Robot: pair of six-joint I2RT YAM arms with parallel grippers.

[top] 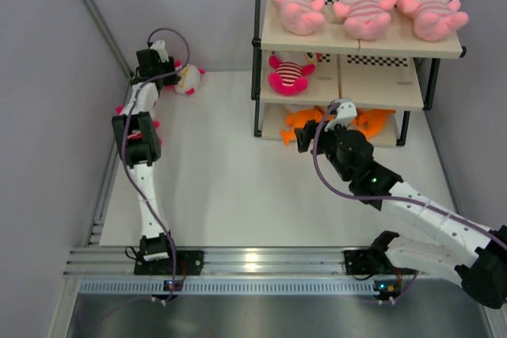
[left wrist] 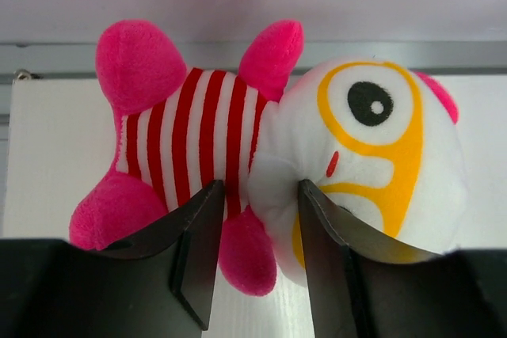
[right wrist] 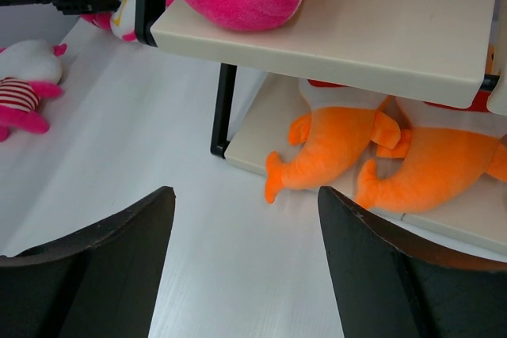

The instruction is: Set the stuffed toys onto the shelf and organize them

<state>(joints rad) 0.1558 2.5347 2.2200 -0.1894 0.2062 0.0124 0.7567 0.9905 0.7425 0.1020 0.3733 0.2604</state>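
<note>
far left corner of the white table [top: 238, 187]: my left gripper [left wrist: 257, 195], part open, reaches for a hot-pink plush toy with white face and red-striped belly [left wrist: 198, 132] at its neck.
right gripper [right wrist: 245, 195]: mine, spread wide, holding nothing, before the bottom board.
three-tier black-post beige-board shelf [top: 317, 43]: toward the table's far right corner.
bottom board: orange fish-like plush toys [right wrist: 333, 148].
top board: three pale pink plush toys [top: 364, 1].

Shelf [top: 360, 41]: we see it at the worktop's [top: 230, 187] far right corner.
Top board [top: 333, 37]: three big toys [top: 366, 4] side by side.
Middle board [top: 372, 89]: one small toy [top: 289, 75], left end.
Bottom board [right wrist: 257, 134]: fish toys [top: 305, 122].
Far left corner: second small toy [top: 188, 78].
Left edge: third small toy [right wrist: 24, 89].
</note>
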